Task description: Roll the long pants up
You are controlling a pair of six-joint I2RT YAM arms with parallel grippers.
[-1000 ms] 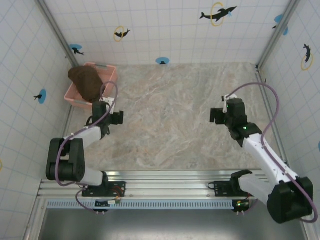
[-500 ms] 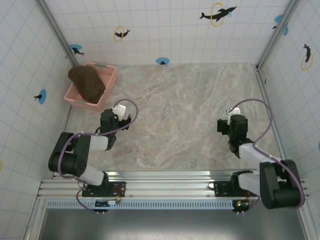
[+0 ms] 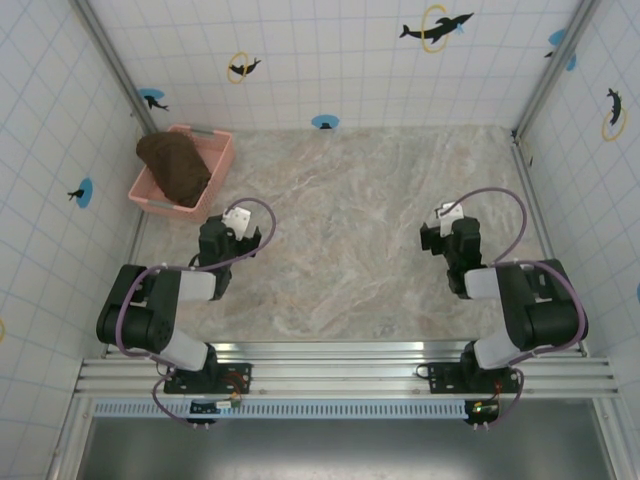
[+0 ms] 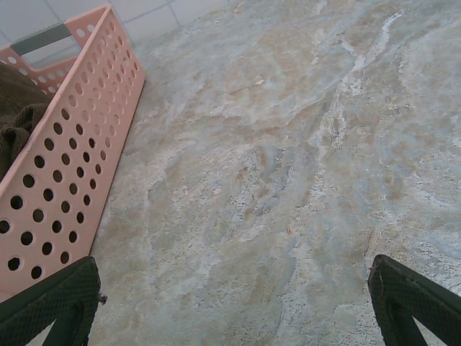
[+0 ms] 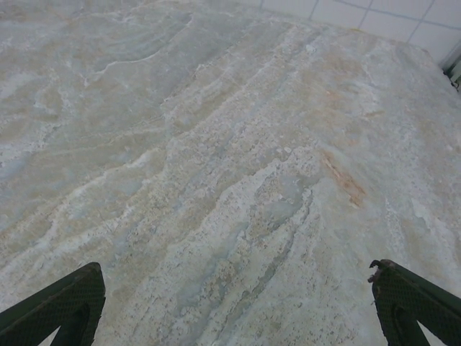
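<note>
- A pink basket [image 3: 222,158] with perforated walls sits on a marbled beige table [image 3: 340,220], in the far-left corner of a white-tiled enclosure.
- The long pants [image 3: 175,168] lie inside the basket as a dark brown, bunched bundle, not spread out.
- Seen from above, the bundle's long axis runs diagonally across the basket, from its far-left side to its near-right side. The far-left end appears to bulge over the basket's left rim.
- Waistband and legs cannot be told apart in the bundle.
- The left gripper [image 3: 230,240] hovers just beside the basket's near-right corner, apart from it. Its jaws are spread wide and hold nothing.
- In the left wrist view, the left gripper [image 4: 234,306] frames bare table, with the basket's holed wall [image 4: 65,158] to the left. A fold of the brown pants [image 4: 14,115] shows over the rim.
- The right gripper [image 3: 447,235] is well apart from the basket, across the table to its right. Its jaws are also wide apart and empty.
- The right wrist view shows the right gripper [image 5: 234,303] over bare marbled surface.
</note>
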